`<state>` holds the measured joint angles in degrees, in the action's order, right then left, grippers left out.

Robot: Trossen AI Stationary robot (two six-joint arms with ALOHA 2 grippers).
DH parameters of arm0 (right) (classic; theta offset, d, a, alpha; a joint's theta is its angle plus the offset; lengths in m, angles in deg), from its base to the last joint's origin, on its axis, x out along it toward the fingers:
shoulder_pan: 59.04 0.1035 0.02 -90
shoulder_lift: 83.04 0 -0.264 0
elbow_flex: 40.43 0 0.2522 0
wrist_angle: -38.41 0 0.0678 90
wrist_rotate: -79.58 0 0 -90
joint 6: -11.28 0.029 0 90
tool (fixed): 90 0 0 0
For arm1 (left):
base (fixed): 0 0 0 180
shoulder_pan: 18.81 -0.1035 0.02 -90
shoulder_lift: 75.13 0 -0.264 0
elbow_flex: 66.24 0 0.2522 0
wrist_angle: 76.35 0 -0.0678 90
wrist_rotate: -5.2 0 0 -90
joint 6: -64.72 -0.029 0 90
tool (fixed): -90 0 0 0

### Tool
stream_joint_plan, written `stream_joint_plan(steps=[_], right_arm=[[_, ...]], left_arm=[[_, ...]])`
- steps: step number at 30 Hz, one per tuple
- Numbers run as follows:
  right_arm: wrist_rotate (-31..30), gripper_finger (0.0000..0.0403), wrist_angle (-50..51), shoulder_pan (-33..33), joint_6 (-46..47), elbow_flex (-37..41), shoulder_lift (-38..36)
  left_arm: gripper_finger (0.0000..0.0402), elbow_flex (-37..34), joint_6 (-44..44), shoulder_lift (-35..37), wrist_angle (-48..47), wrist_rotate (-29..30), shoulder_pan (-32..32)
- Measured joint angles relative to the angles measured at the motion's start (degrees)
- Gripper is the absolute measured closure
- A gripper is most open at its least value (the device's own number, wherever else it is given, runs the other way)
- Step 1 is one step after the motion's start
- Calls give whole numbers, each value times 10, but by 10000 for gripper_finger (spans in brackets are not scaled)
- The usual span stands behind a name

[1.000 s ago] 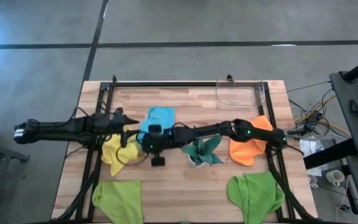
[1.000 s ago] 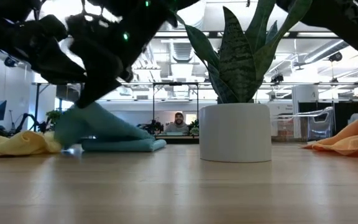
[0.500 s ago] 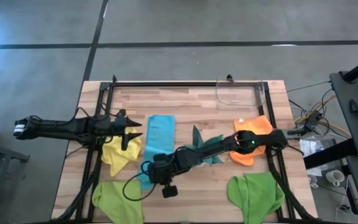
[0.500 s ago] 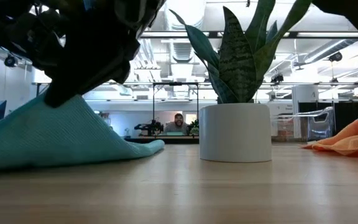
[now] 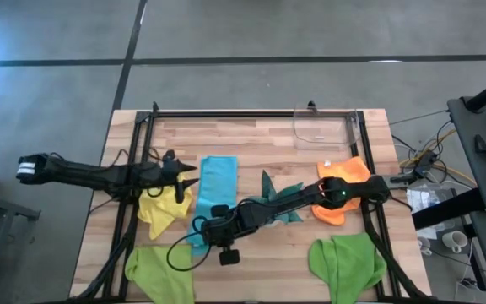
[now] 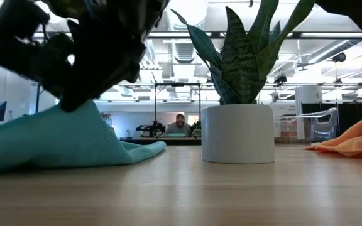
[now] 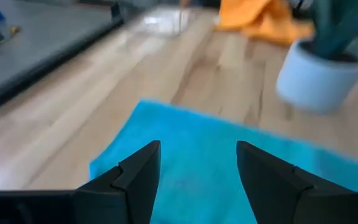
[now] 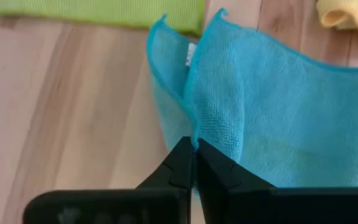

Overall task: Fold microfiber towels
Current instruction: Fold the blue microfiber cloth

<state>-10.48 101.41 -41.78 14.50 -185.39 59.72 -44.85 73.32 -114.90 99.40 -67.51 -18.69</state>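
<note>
**A thin pinch on the blue towel's near edge**

The right gripper (image 8: 193,163) has its fingers pressed together on the near edge of the blue towel (image 5: 212,190), which lies stretched lengthwise across the middle of the table (image 5: 260,139), its far end flat and its near end lifted off the wood. In the low view the cloth rises in a tent toward the dark arm. The left gripper (image 7: 197,165) hovers beside the towel's far end with its fingers spread, holding nothing.

The main risk, as I judge it, is the grip itself: only a narrow bit of hem sits between the fingers (the wrist view shows two layers bunched there), so a quick pull could let one layer slip out and spoil the fold. A second risk is drag. If the far end is not held down, the whole towel may slide instead of folding. The yellow towel (image 5: 160,205) lies close to the blue one's side and could be dragged along, and the potted plant (image 5: 278,201) stands close under the right arm, so a wide sweep could knock it. The orange towel (image 5: 345,189) and both green towels (image 5: 160,270) lie apart from this.
</note>
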Motion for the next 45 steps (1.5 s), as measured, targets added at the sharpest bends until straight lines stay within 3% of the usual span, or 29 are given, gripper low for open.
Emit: stream_joint_plan(steps=[12,18,25,29,39,45], right_arm=[[13,394,89,14,-31,-10,-8],[18,394,91,12,-20,-7,-9],[109,394,122,16,-7,-7,-26],[110,394,142,16,-2,-7,-42],[106,388,168,18,28,48,-40],[106,327,224,24,78,64,-42]], left_arm=[[206,-10,-1,-215,181,-13,0],[206,-10,-1,-293,205,-18,0],[206,-5,-3,-383,225,27,0],[206,-2,-2,-431,236,43,0],[206,-4,-31,-441,259,81,-1],[206,-4,-44,-416,257,82,-1]])
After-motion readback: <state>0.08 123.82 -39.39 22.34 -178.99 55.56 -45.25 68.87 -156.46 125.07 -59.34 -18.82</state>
